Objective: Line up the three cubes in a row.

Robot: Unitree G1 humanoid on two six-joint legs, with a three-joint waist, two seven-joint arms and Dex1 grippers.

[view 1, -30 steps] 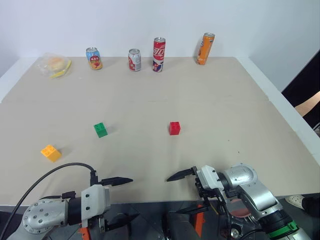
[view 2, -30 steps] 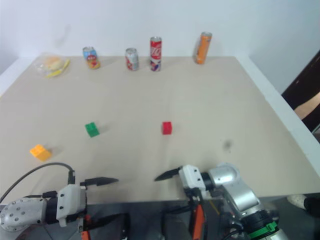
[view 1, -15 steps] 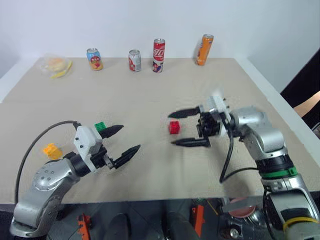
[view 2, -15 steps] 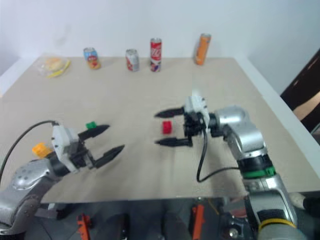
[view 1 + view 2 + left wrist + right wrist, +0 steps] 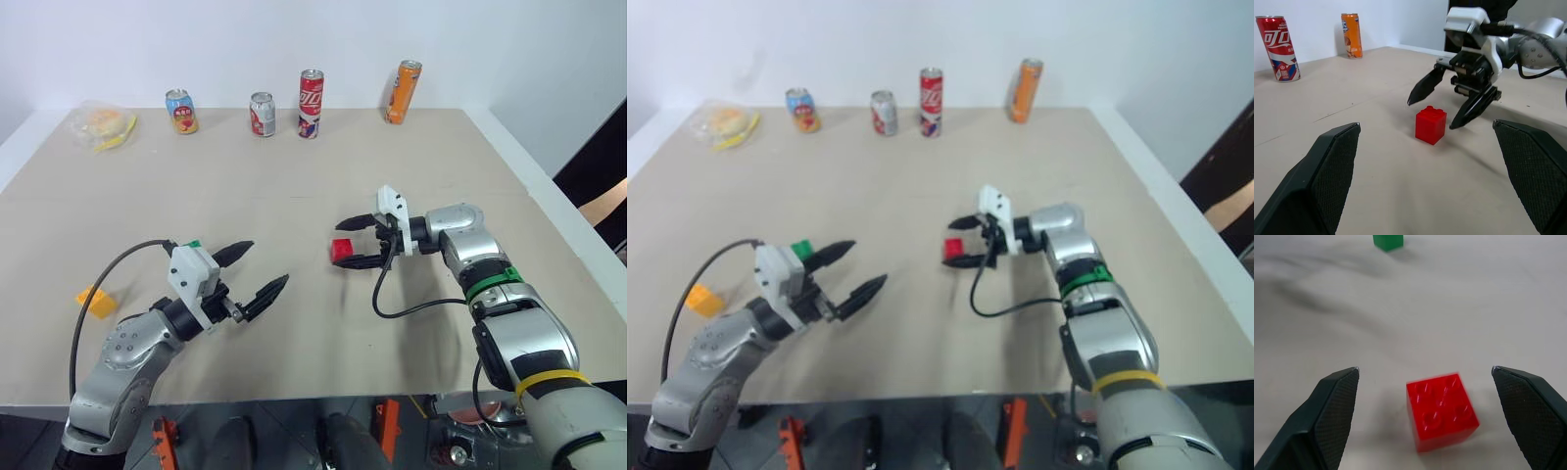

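On beige table [image 5: 411, 176], mid-right: right claw [image 5: 354, 241] spread wide, fingers flanking red cube [image 5: 342, 251], not touching. Left claw [image 5: 252, 269] also spread, empty, just beside green cube [image 5: 802, 249]. Yellow-orange cube [image 5: 96, 301] well apart, near left edge. Cubes look light, rigid, glossy plastic; likely slippery. Best pinch on flat opposite sides, below studded top.

Two silver-grey metal robot arms with rounded jointed shells. The right arm [image 5: 509, 323] wears a green band and a yellow band. Each wrist carries a white block, a looping black cable and two pointed black fingers [image 5: 263, 295] with finely textured pads [image 5: 1337, 161].
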